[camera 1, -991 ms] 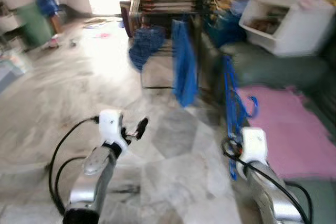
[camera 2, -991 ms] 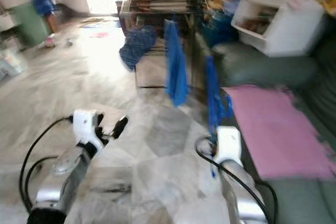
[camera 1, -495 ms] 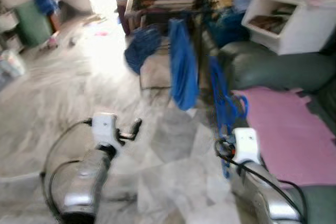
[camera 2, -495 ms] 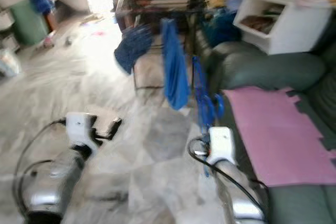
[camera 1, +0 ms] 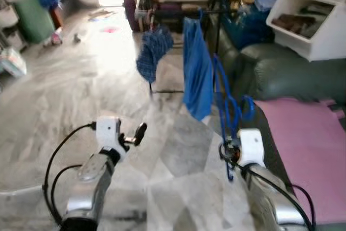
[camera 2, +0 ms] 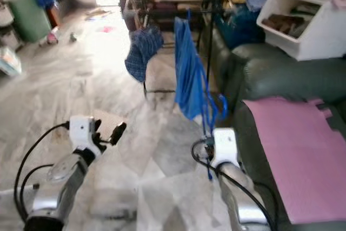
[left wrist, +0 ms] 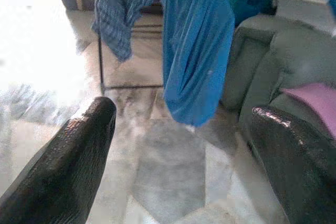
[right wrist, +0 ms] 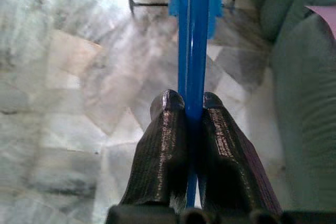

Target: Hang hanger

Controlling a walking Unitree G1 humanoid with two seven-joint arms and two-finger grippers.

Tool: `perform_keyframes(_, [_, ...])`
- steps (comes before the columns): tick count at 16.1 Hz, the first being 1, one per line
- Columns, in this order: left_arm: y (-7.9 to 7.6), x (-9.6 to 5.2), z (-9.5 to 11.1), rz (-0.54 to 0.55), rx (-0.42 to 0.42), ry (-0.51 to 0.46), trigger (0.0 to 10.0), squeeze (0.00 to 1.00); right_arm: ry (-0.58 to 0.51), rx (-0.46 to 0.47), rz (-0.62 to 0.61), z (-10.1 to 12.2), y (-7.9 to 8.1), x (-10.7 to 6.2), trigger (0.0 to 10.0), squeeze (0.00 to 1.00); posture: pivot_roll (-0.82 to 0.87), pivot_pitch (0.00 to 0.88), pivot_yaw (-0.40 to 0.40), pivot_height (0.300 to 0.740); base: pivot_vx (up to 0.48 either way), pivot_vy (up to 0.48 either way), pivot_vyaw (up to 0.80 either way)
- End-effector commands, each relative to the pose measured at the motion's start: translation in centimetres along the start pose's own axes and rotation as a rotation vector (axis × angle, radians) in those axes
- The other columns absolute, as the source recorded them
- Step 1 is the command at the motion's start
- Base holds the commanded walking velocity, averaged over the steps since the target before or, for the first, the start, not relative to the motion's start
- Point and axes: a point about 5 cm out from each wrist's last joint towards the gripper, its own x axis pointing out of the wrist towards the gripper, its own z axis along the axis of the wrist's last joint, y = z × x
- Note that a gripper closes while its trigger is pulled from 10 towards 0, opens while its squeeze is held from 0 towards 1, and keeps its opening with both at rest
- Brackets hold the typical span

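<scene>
The blue hanger (right wrist: pixel 193 40) stands upright between the right gripper's (right wrist: pixel 193 103) fingers (right wrist: pixel 167 145), which are pinched tight against its thin shaft on both sides. Seen from the head, the hanger rises from that gripper (camera 1: pixel 230 152) in front of the drying rack (camera 1: pixel 178 4), close to the blue cloth (camera 1: pixel 196 74) hanging there and beside the green sofa (camera 1: pixel 292 77). The left gripper (camera 1: pixel 135 135) hovers over the marble floor (camera 1: pixel 70 90), its fingers (left wrist: pixel 68 166) spread wide and holding nothing.
</scene>
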Motion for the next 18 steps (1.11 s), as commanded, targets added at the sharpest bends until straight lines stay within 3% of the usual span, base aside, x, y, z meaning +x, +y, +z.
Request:
perform_keyframes(1, [-0.4,0.1,-0.2,-0.005,-0.006,0.011,10.0,0.00,-0.013,0.003,-0.024,0.4,-0.6,-0.2,10.0,0.00,-0.09,0.000,0.016,0.740,0.289,0.382,0.00])
perform_keyframes(5, [-0.2,0.2,-0.2,0.035,0.031,0.021,10.0,0.00,-0.008,0.005,-0.026,0.2,-0.7,-0.2,10.0,0.00,-0.09,0.000,0.015,0.740,0.127,0.203,0.00])
perform_keyframes(7, [0.7,-0.1,-0.5,0.090,0.068,0.045,10.0,0.00,-0.016,0.006,-0.042,0.2,-0.9,-0.2,10.0,0.00,-0.08,0.000,0.017,0.740,0.000,0.000,0.00])
perform_keyframes(12, [3.5,-2.5,-0.9,0.239,0.147,0.041,10.0,0.00,-0.037,0.071,-0.113,-1.2,-2.2,-2.2,10.0,0.00,-0.07,0.000,0.021,0.740,0.000,0.000,0.00])
perform_keyframes(18, [3.9,-2.4,-1.3,0.265,0.165,0.055,10.0,0.00,0.036,0.107,-0.142,-2.5,-2.2,-2.4,10.0,0.00,-0.08,0.000,0.034,0.740,0.000,0.000,0.00])
